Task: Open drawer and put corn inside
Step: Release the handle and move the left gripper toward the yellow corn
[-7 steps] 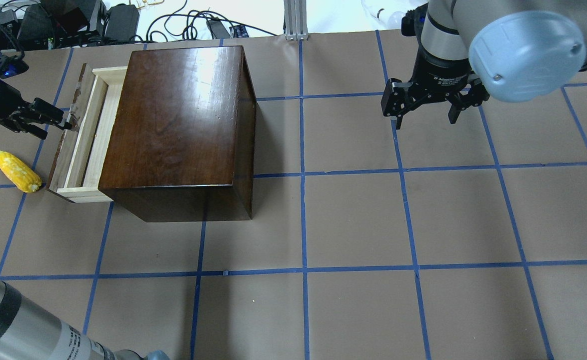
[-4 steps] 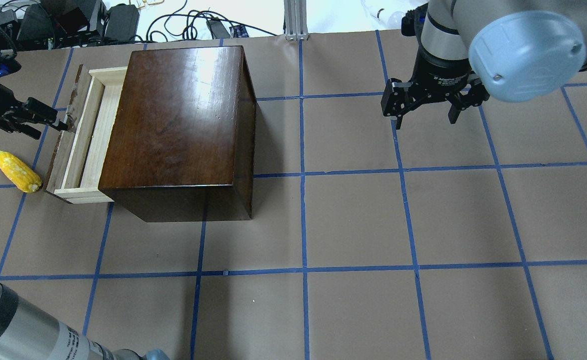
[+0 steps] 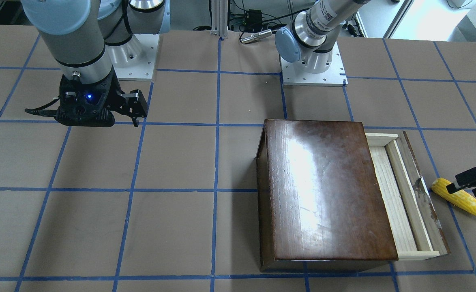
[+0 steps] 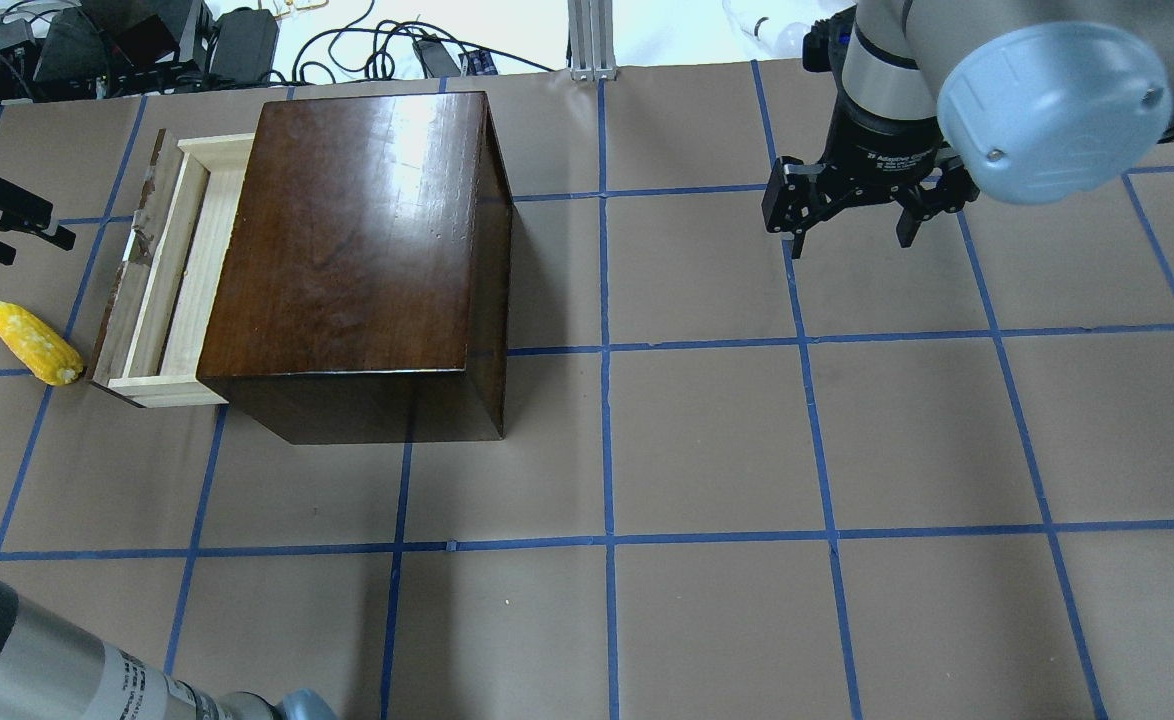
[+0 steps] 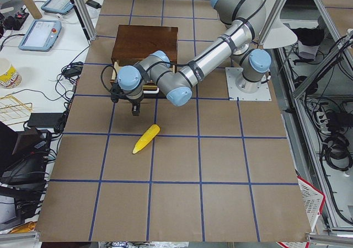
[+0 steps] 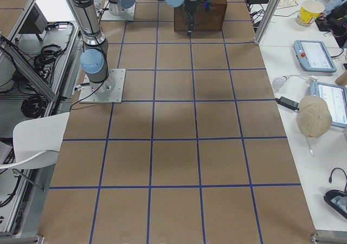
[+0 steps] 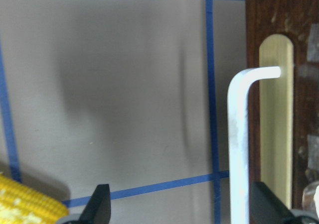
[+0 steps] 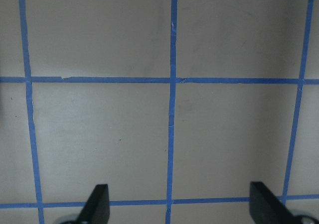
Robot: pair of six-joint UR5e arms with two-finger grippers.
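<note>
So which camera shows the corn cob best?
The overhead exterior view: the whole corn cob lies unobstructed beside the drawer. Front-facing shows it larger, but the left arm's jaws overlap one end; exterior left shows it small; the left wrist only a corner.

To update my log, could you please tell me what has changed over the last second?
The drawer slid out slightly farther; then the left gripper left its handle and drew back away from the box, jaws open. The corn, box and right gripper stayed put.

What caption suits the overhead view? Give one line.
Drawer partly open, corn lying outside its front, left gripper open nearby.
</note>
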